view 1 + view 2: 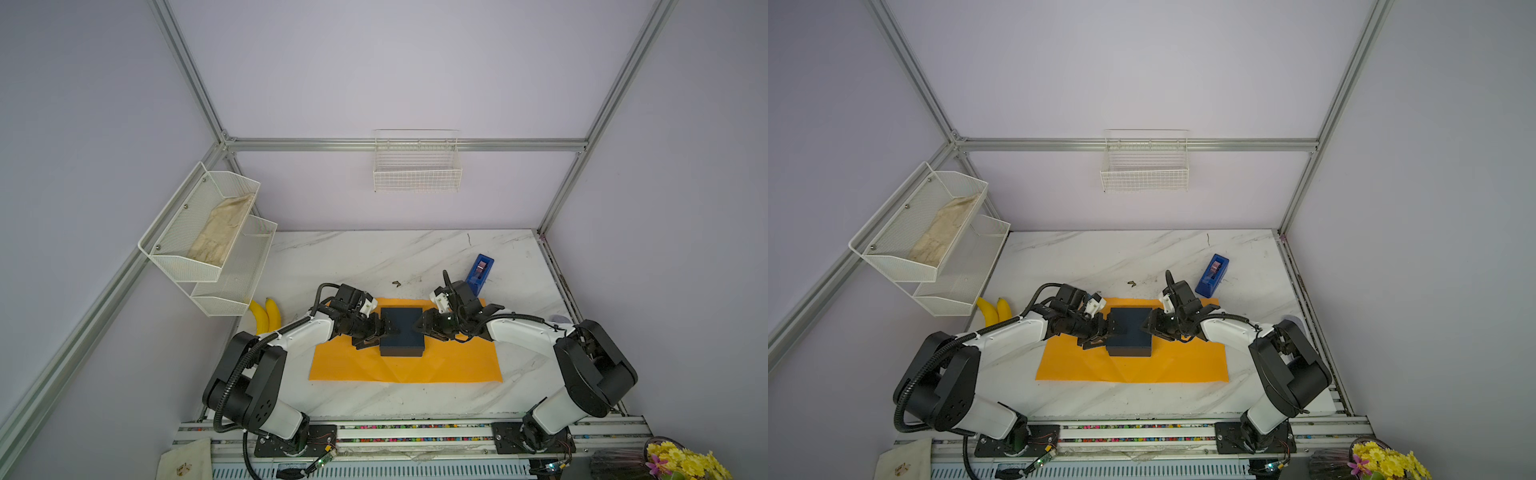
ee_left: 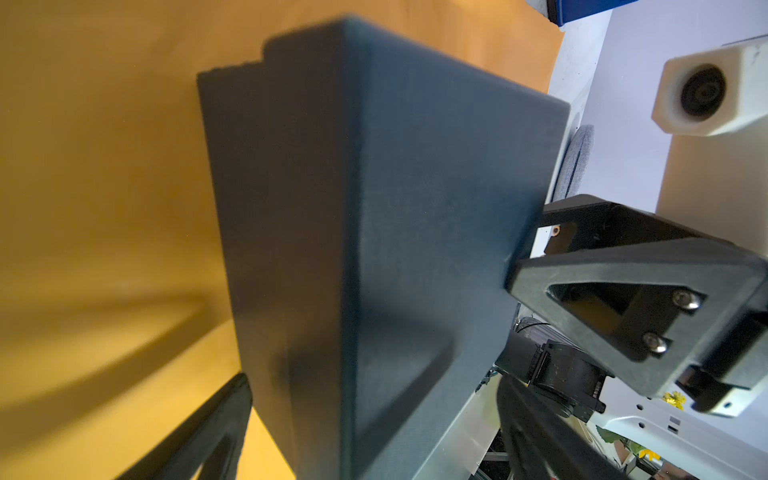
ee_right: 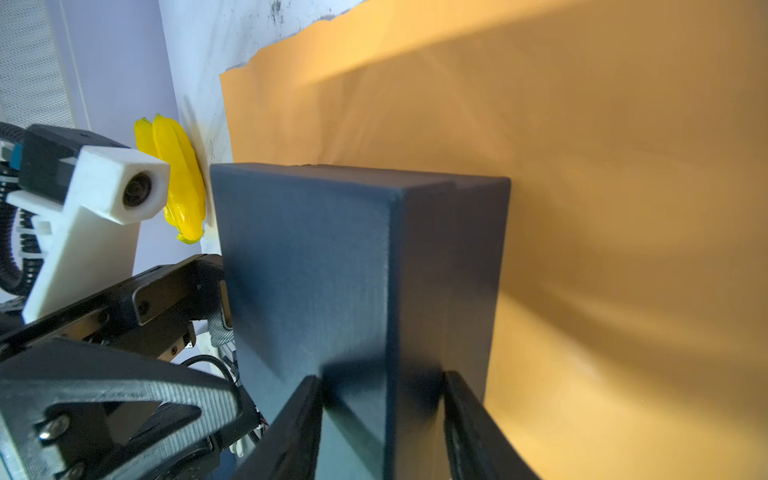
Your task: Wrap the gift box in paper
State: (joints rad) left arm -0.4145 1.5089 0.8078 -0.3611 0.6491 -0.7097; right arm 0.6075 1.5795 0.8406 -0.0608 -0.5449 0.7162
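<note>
Two pincers: the left pincer [image 1: 384,330] and the right pincer [image 1: 419,328] stood over the paper [image 1: 415,370], one at each side of the gift box [image 1: 402,328].
Left pincer state: spread wide and straddling the box's edge, clamping nothing. One finger [image 2: 199,440] lay low by the paper, with a gap showing on the lid side.
Right pincer state: half closed on the box's opposite edge, its fingers [image 3: 299,419] pressed on either side of that edge.
Gift box place: on the paper, lid up, about midway along the sheet's length and close to its far edge.
Key relation: the box lay directly between the two pincers, so each arm was equally near. A broad flap of paper lay free on the near side, with only a thin strip beyond the box.
Long axis: the paper ran lengthwise from arm to arm, while the box looked nearly square.
Around: a blue tape dispenser [image 1: 480,270] stood just beyond the paper's far right corner, two bananas [image 1: 264,316] lay off its far left corner, and a small scrap [image 1: 396,284] lay on the tabletop [image 1: 374,257] past its far edge.
In the way: probably only the pincers themselves, which rested above the paper's end flaps.
</note>
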